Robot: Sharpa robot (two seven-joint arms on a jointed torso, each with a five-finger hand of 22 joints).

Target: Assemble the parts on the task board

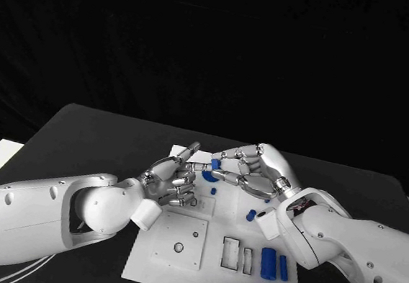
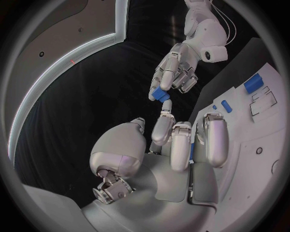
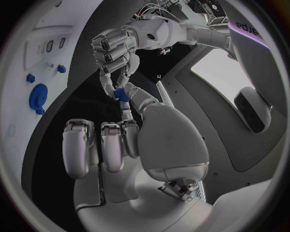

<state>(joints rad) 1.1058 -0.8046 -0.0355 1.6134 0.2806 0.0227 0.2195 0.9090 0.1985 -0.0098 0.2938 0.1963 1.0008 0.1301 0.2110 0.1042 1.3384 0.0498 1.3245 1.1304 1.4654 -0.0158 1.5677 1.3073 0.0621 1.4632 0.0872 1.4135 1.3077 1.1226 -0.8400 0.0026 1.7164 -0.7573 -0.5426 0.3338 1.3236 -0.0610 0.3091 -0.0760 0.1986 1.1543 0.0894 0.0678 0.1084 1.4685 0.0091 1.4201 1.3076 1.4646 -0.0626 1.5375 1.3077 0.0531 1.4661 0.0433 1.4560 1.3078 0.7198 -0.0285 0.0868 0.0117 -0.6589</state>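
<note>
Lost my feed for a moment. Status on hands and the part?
Right hand pinches a small blue part above the task board. Left hand touches that part with a fingertip. Other blue parts lie on board. Nothing in the way.

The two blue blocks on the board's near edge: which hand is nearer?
Right. The right hand is beyond the blue blocks, slightly left; the left hand is farther left.

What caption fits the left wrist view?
Right hand pinches a small blue part at the left hand's fingertip, beside the task board.
</note>
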